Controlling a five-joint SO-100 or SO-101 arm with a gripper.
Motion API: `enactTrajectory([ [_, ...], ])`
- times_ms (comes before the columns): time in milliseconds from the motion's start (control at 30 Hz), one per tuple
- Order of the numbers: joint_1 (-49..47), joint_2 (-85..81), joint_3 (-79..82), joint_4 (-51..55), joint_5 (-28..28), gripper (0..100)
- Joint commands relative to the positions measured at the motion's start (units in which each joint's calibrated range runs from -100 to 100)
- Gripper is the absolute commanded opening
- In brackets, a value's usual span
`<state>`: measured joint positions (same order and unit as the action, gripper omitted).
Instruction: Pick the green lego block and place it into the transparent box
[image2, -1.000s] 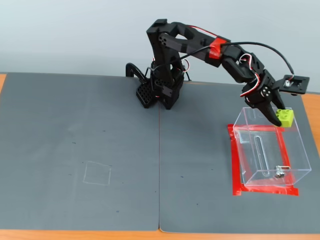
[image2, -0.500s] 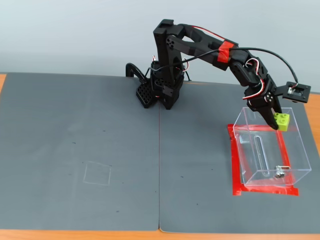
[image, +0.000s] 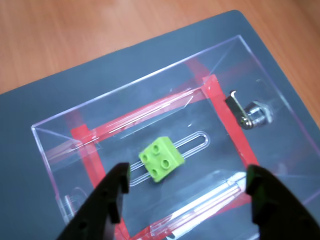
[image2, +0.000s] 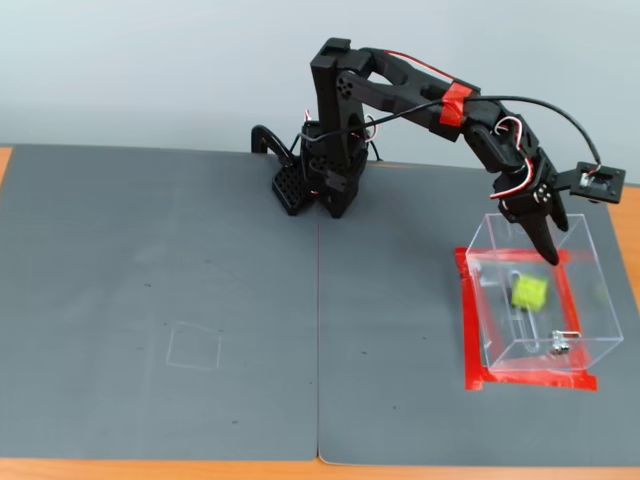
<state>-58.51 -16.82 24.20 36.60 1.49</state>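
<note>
Released from the gripper (image: 187, 192) since half a second ago, the green lego block (image: 161, 159) is now seen inside the transparent box (image2: 590, 262), studs up, at the lower centre of the wrist view. Both jaws are spread wide apart and empty. Red tape (image2: 469, 330) is laid around the box on the bench (image2: 200, 300).

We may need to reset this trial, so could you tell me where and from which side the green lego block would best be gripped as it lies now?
Come from straight above, through the open top of the transparent box. The green lego block sits inside it, studs up and turned diagonally in the wrist view, so probably close on two opposite flat side faces after rotating to match. The gripper hangs open above it.
</note>
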Motion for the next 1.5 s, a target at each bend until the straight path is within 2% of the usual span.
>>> enactTrajectory([
  [0,0.51,-0.52,-2.99,-0.84,0.10,28],
  [433,3.49,-4.84,-2.72,-0.32,0.10,27],
  [733,10.88,-14.93,5.15,-0.23,-0.27,27],
  [1067,21.77,-33.41,19.99,-0.14,0.10,6],
  [1233,27.81,-43.50,27.49,-0.14,0.10,2],
  [1467,37.88,-56.39,42.60,-0.06,-0.37,2],
])
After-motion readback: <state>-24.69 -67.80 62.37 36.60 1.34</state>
